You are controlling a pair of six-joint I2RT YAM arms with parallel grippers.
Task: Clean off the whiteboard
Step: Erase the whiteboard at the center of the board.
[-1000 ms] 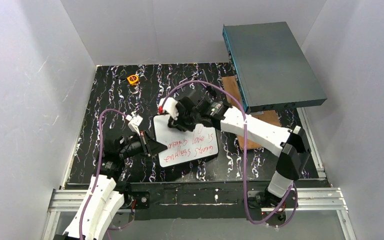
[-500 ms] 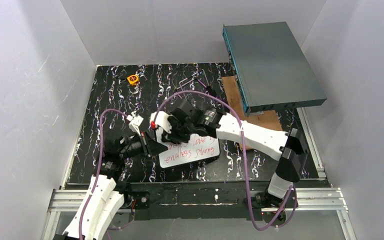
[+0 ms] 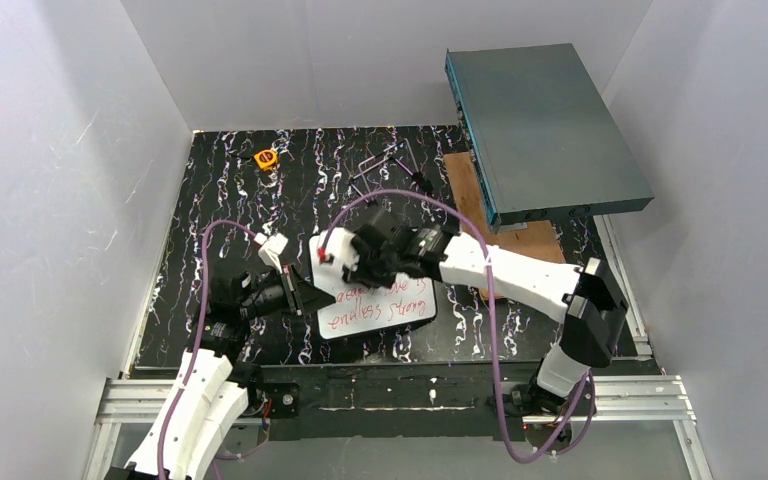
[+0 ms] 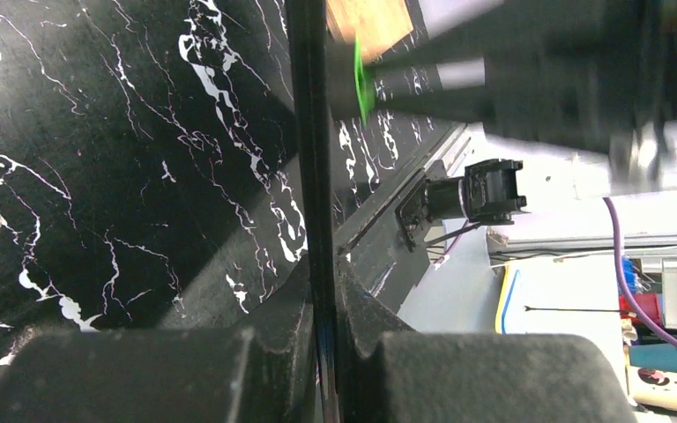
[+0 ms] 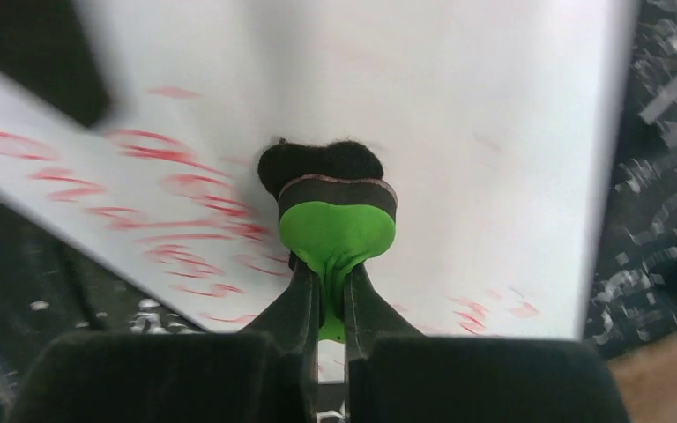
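Mid-table, left gripper (image 4: 322, 295) is clamping the small black-framed whiteboard (image 3: 392, 306) steady. Right gripper (image 5: 333, 295) is pinching a green felt-tipped eraser (image 5: 337, 220), pressing it on red writing (image 5: 185, 189).

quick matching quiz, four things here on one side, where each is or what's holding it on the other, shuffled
1 whiteboard
2 green eraser
3 grey-teal box
4 small orange object

A far left of the table
B pinched in the right gripper
C far right corner
D edge clamped by the left gripper

Pairs: 1-D, 2-B, 3-C, 4-A
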